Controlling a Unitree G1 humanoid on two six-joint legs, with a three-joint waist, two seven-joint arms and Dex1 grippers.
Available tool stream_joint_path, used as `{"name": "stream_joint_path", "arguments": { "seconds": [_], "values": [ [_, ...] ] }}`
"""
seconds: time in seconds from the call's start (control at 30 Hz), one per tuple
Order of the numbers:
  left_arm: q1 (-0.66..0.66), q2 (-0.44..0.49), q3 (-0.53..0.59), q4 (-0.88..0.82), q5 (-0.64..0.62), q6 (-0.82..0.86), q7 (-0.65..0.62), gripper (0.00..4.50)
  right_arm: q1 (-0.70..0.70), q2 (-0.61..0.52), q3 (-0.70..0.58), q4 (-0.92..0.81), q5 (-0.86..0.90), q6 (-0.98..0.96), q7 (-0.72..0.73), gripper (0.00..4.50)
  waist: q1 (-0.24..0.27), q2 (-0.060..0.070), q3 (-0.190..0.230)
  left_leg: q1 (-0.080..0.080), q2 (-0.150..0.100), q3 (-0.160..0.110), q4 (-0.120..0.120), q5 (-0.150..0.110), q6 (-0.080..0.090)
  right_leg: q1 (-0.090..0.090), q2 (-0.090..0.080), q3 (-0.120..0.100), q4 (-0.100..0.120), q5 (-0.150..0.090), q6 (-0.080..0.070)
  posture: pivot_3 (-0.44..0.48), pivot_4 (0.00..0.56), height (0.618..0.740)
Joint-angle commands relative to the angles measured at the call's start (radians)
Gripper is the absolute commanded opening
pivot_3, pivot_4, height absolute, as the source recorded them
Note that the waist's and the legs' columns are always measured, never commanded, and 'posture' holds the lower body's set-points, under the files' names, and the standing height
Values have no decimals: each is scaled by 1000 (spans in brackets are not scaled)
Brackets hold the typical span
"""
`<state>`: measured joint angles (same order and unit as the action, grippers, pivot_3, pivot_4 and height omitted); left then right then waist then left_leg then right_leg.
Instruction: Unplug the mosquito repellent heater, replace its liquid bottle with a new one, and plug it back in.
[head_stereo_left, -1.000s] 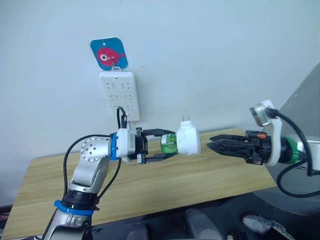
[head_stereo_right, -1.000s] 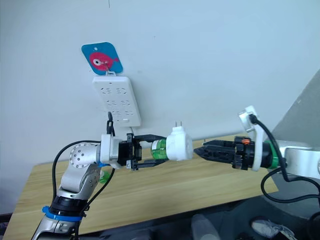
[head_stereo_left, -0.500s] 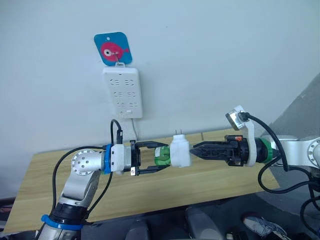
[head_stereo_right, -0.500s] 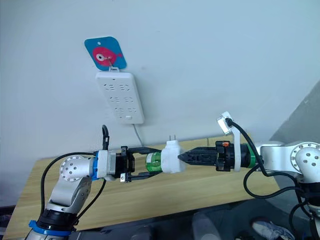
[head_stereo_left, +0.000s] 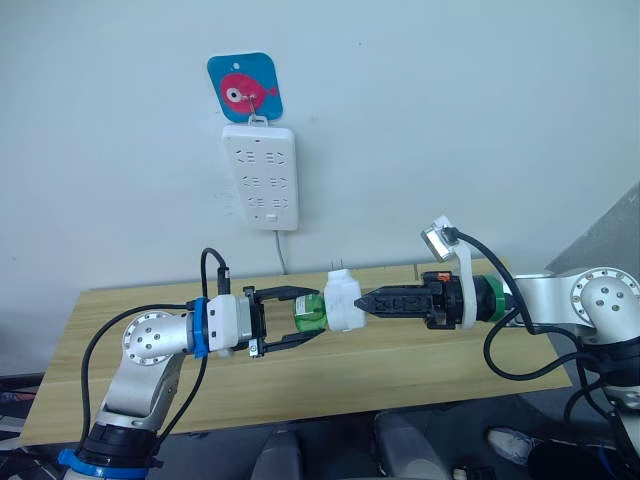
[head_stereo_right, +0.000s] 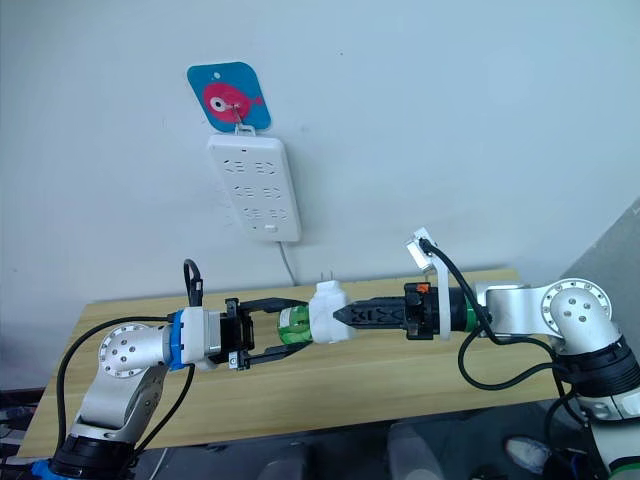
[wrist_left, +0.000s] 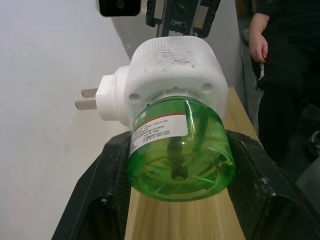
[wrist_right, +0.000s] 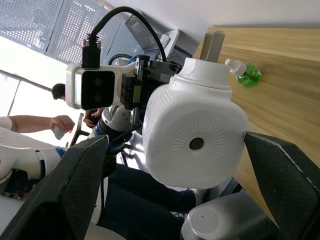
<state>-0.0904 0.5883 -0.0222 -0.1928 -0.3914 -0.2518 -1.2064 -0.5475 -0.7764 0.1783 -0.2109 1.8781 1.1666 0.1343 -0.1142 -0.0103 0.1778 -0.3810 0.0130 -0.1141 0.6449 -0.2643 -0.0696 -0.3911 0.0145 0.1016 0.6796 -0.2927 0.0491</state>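
White wall and wooden table (head_stereo_left: 420, 350) behind. Heater (head_stereo_left: 344, 300) is held in the air above the table, left pincer (head_stereo_left: 292, 317) grasping its green bottle (head_stereo_left: 309, 312). Right pincer (head_stereo_left: 368, 302), a second ago apart, now brackets the heater body, fingers spread; unscrewing appears imminent.

We count one mosquito repellent heater (head_stereo_left: 343, 300), with two metal prongs (wrist_left: 87, 98), and two green liquid bottles: one bottle (wrist_left: 179, 145) screwed into the heater and a second bottle (wrist_right: 243, 73) standing on the worktop (head_stereo_left: 450, 345). We see two robot hands, the left hand (head_stereo_left: 290, 318) and the right hand (head_stereo_left: 372, 301), and one white power strip (head_stereo_left: 267, 176) on the wall under one blue fish tag (head_stereo_left: 245, 89). At least two people show in the wrist views, one (wrist_left: 272, 75) in dark clothes and another (wrist_right: 59, 91) farther off.
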Motion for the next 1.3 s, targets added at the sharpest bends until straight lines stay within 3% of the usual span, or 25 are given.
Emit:
{"name": "stream_joint_path", "arguments": {
  "seconds": [0.03, 0.47, 0.73, 1.3],
  "values": [
    [-21, -17, -20, -67, -27, -30, 3, 2244, -21, 15, 9, -9, -11, 34, 31, 4500, 3, -1, 2, 0, 0, 0, 0, 0, 0, 0, 0, 0, 0, 0, 0, -95, 158, 728],
    [-33, -9, -13, -49, -26, -42, -3, 2244, 27, -160, -125, 21, -46, 136, 247, 4500, 9, -1, 5, -1, 0, 0, 0, 0, 0, -1, 0, 0, 0, 0, 0, -103, 143, 728],
    [-45, -19, -29, -50, -32, -48, -12, 2244, 18, -67, -74, 21, -40, 105, 164, 4500, 5, -1, 5, -1, 0, 0, 1, 0, 0, -1, 0, 0, 0, 0, 0, -119, 133, 728],
    [-59, -31, -54, -37, -24, -76, -7, 2244, -40, 45, -21, 70, 17, 110, 126, 4500, 2, -1, 5, -1, 0, 0, 0, 0, 0, -1, 0, 0, 0, 0, 0, -108, 130, 728]
  ]
}}
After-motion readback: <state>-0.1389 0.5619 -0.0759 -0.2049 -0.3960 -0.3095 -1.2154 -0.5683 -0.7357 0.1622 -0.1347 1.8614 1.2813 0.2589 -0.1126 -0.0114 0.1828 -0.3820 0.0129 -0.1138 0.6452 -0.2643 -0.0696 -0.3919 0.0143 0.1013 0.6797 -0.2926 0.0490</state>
